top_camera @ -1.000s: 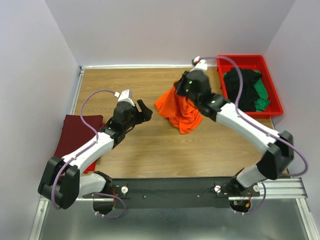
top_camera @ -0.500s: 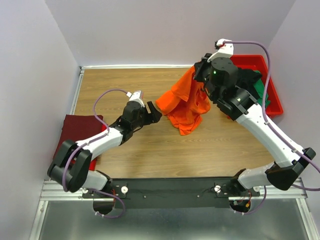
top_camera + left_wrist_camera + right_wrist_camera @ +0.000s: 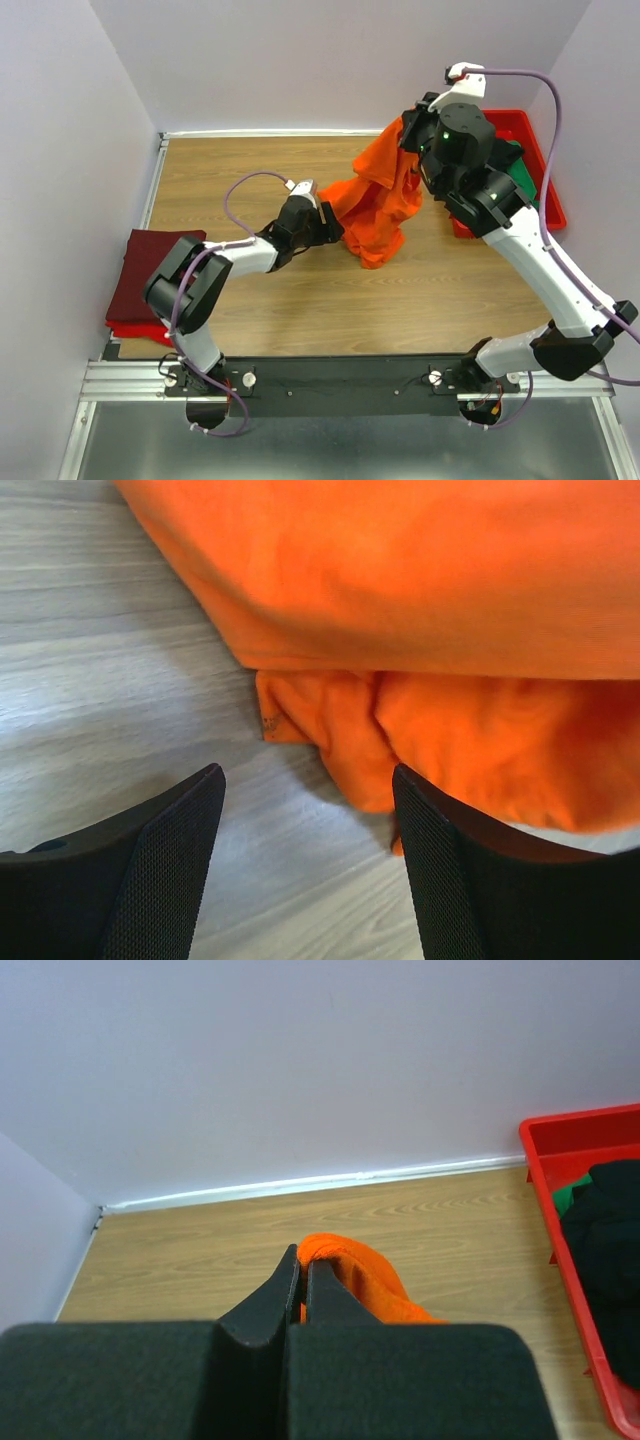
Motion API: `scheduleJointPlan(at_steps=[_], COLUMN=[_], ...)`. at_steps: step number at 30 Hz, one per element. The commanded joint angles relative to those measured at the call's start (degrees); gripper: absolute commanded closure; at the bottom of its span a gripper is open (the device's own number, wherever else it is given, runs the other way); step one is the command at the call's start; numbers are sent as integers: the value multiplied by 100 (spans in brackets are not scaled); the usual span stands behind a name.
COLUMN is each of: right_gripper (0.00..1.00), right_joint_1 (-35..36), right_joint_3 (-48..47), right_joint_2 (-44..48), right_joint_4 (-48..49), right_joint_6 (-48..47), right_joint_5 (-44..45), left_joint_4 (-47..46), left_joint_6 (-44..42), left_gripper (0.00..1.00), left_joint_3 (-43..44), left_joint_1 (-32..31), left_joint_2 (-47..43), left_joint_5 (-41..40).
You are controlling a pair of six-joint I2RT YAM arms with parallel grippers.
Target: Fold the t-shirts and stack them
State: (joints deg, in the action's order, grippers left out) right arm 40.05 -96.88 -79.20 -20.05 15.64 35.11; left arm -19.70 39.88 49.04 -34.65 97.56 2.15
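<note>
The bright orange t-shirt (image 3: 378,205) hangs from my right gripper (image 3: 404,130), which is shut on its top edge and holds it raised over the table's middle; its lower folds rest on the wood. In the right wrist view the jaws pinch the orange cloth (image 3: 350,1270). My left gripper (image 3: 330,225) is open, low at the shirt's lower left edge; in the left wrist view the orange shirt (image 3: 420,630) lies just ahead of the spread fingers (image 3: 170,860). A folded maroon t-shirt (image 3: 150,270) lies at the left edge. Black and green t-shirts (image 3: 520,175) lie in the red tray.
The rigid red plastic tray (image 3: 540,135) stands at the back right, partly hidden by my right arm. A red item (image 3: 135,328) shows under the maroon shirt. White walls close the table on the left, back and right.
My right gripper has lifted the orange shirt higher and to the right. My left gripper has moved right, up to the shirt's lower edge.
</note>
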Motion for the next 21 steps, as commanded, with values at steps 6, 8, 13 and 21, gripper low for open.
scheduleJointPlan(at_steps=[6,8,13,21], right_gripper=[100,100,100,100], right_joint_1=[-15,-6,-6,-6], right_joint_3=[-727,-753,-885,-1272], right_joint_2=[27,19,1,-87], right_joint_4=[-16,-34,-78,-174], right_joint_6=[-412,-412,-421,-518], right_joint_5=[391,382,338,303], left_joint_4=[-306,-315,-385,-394], left_joint_6=[-156,-182,-235,-261], left_gripper=[25,25,26,28], left_joint_3=[615,799,1125,1582], left_joint_1=[-94,-94,-138,-322], left_joint_2=[623,694,975,1441], left_joint_5=[-391,-426,-418,-444])
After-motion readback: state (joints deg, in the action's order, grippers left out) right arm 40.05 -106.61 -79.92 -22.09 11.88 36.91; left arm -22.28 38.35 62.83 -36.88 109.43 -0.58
